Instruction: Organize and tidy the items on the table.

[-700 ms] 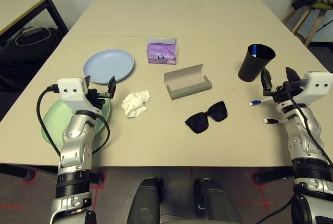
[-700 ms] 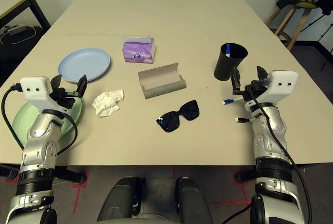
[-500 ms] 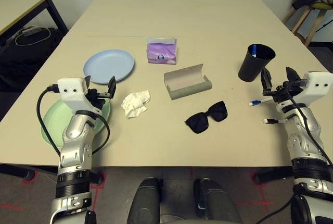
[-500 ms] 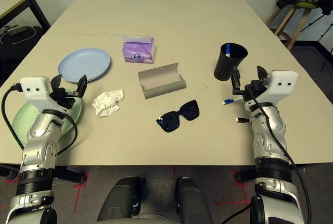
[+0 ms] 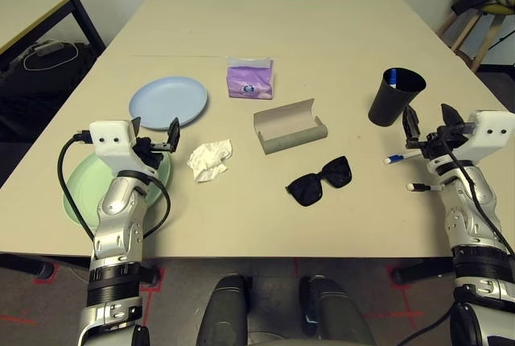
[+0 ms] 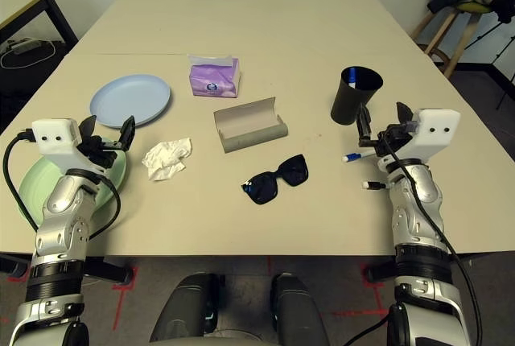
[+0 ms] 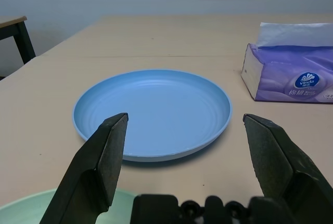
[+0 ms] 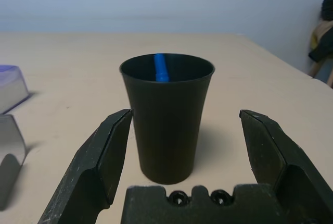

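jaws wide, left gripper (image 7: pixel 184 146) and right gripper (image 8: pixel 184 146) empty

1. My left arm rises from the near left, silver forearm upright, white wrist block on top
2. My left gripper (image 5: pixel 153 137) points forward, both black fingers (image 7: pixel 99 166) spread wide with nothing between them
3. My right arm stands at the near right, a black cable looped along its forearm
4. My right gripper (image 5: pixel 426 125) faces forward too, jaws fully apart, fingers (image 8: pixel 101 161) holding nothing
5. Both hands hover above the surface, well apart from each other
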